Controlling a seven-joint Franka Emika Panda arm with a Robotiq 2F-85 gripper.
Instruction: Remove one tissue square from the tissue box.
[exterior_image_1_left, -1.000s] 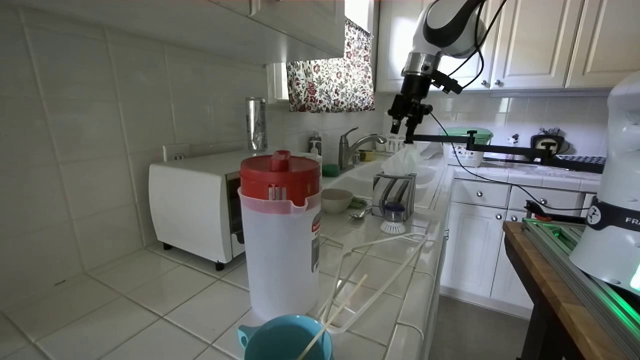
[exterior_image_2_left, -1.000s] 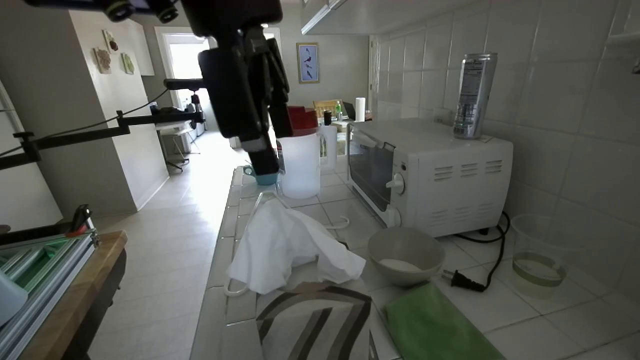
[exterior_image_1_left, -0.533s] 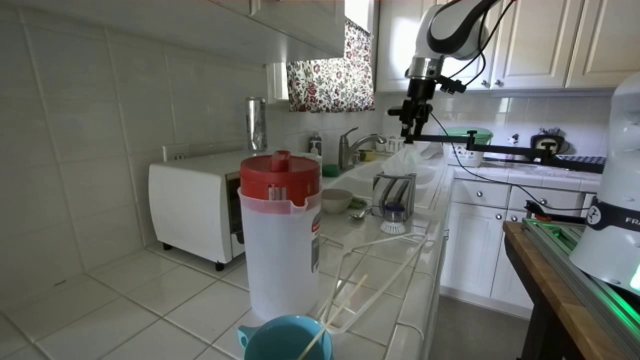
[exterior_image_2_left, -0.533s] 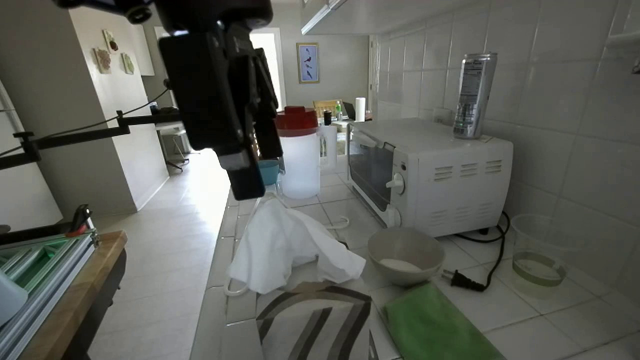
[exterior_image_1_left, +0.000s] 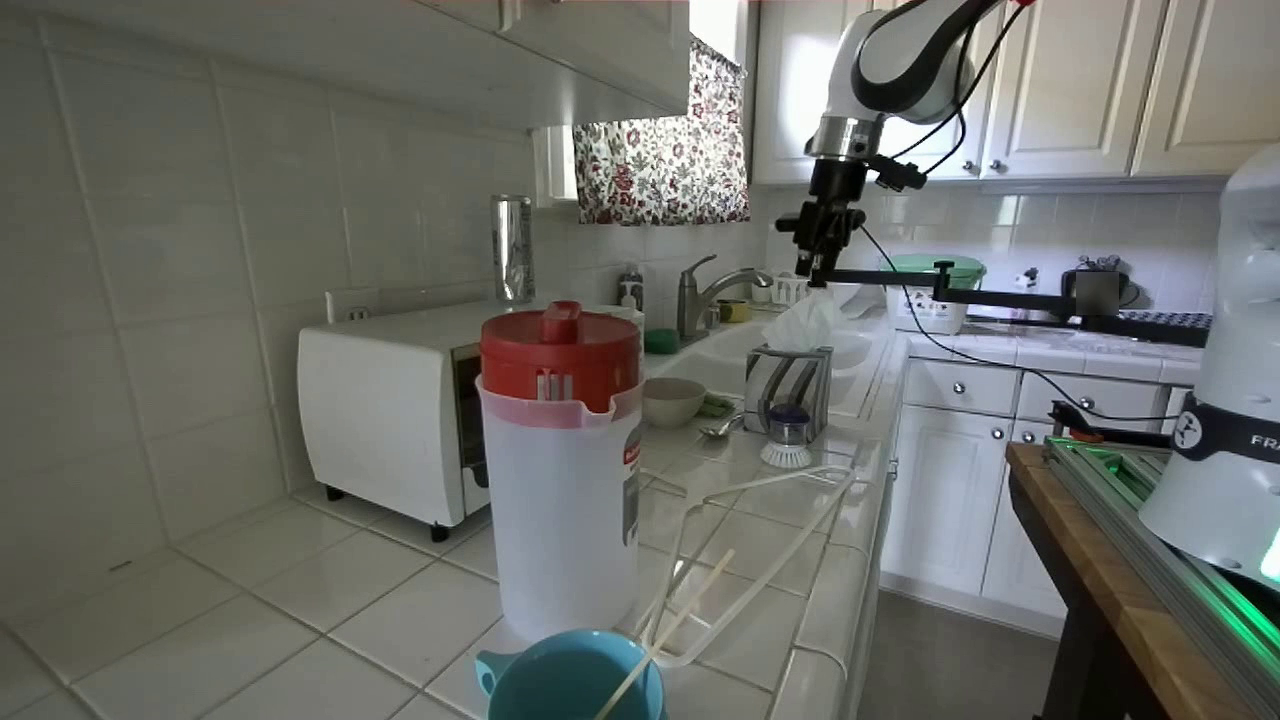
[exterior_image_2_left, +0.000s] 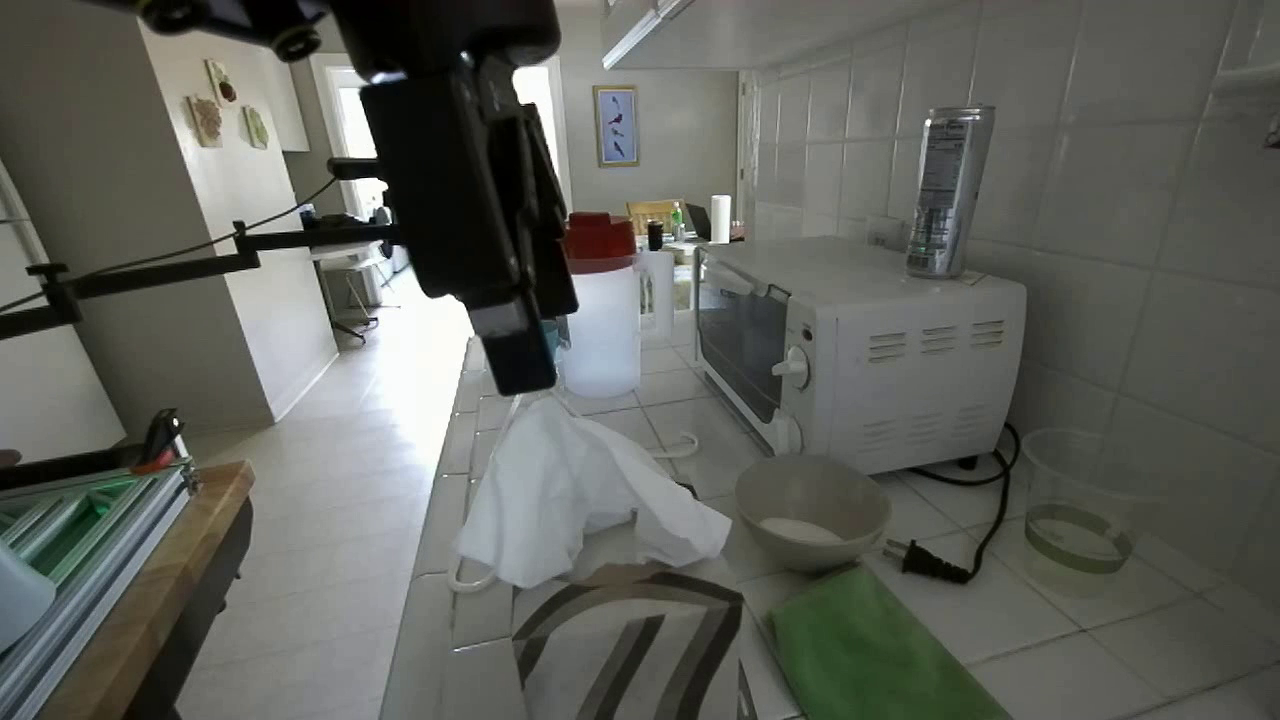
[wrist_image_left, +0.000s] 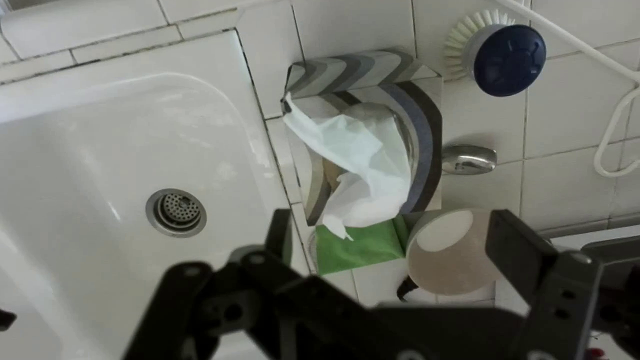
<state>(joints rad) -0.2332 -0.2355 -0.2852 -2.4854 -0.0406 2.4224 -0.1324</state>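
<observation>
The tissue box (wrist_image_left: 425, 135), with grey and white stripes, stands on the tiled counter beside the sink. A crumpled white tissue (wrist_image_left: 370, 160) sticks up from its opening and droops over one edge. The box (exterior_image_1_left: 772, 372) and tissue (exterior_image_1_left: 803, 322) also show in an exterior view. An exterior view shows the tissue (exterior_image_2_left: 570, 490) spread above the box (exterior_image_2_left: 630, 650). My black gripper (wrist_image_left: 392, 225) is open, fingers wide apart, with nothing held. In both exterior views the gripper (exterior_image_1_left: 812, 272) hangs just above the tissue; I cannot tell whether a fingertip touches it.
The sink (wrist_image_left: 125, 150) lies along one side of the box. A blue-capped brush (wrist_image_left: 509, 60), a spoon (wrist_image_left: 469, 160), a bowl (wrist_image_left: 450, 260) and a green cloth (wrist_image_left: 357, 247) surround it. A toaster oven (exterior_image_2_left: 910, 370) and a red-lidded pitcher (exterior_image_1_left: 565, 500) stand farther along.
The gripper has swung from a tilted to a more upright pose and come lower above the tissue, then shifted slightly sideways. The box and tissue have not moved.
</observation>
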